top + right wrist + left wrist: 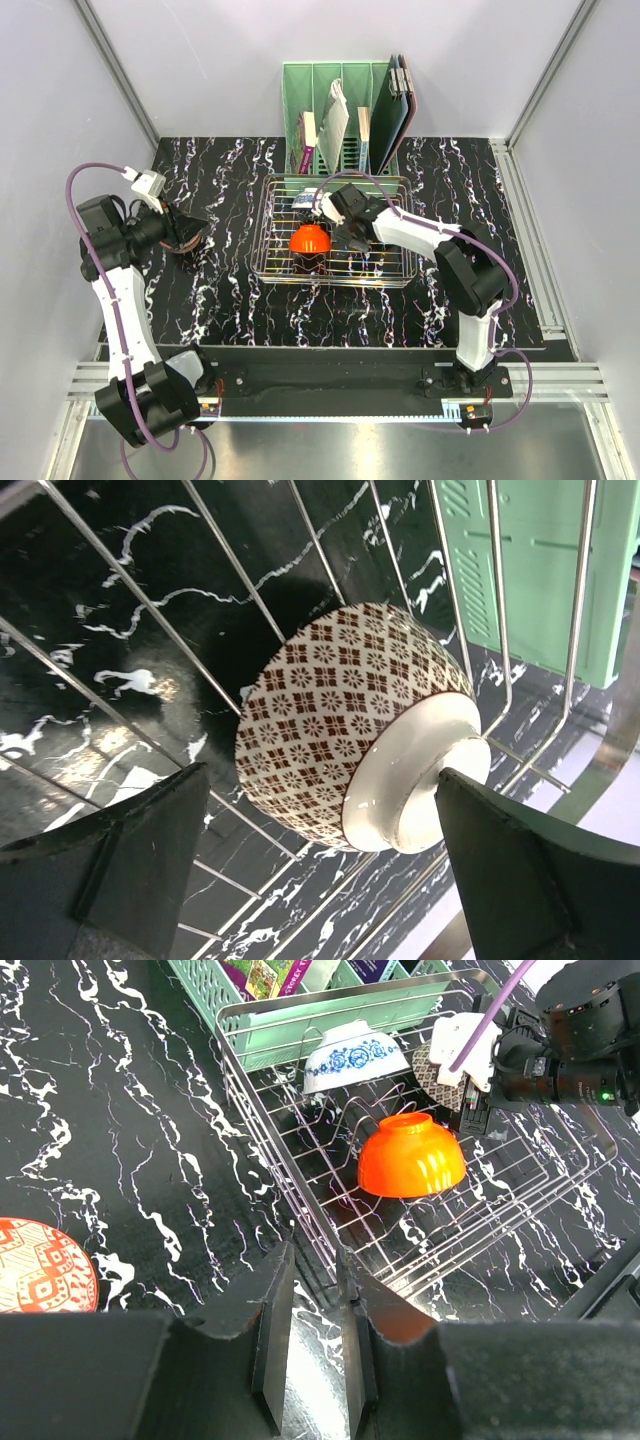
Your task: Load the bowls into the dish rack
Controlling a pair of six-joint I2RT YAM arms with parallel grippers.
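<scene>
Dish rack point(392, 262) holds orange bowl point(310, 239), blue-white bowl point(354, 1056), and lattice bowl point(340, 720) tipped on its wires between wide-spread right gripper point(322, 772) jaws, untouched. Green organizer point(300, 82) crowds rear edge. Left gripper point(315, 1260) narrowly parted, empty; red-patterned bowl point(40, 1266) on table point(225, 300) nearby.

Top camera above and behind, looking down, left wrist angled toward dish rack point(245, 1070), right wrist close inside it, rack shared by 3.

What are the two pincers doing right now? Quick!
Left pincer: open just a little, holding nothing.
Right pincer: wide open around the lattice bowl, with a gap on one side, so not gripping it.
</scene>
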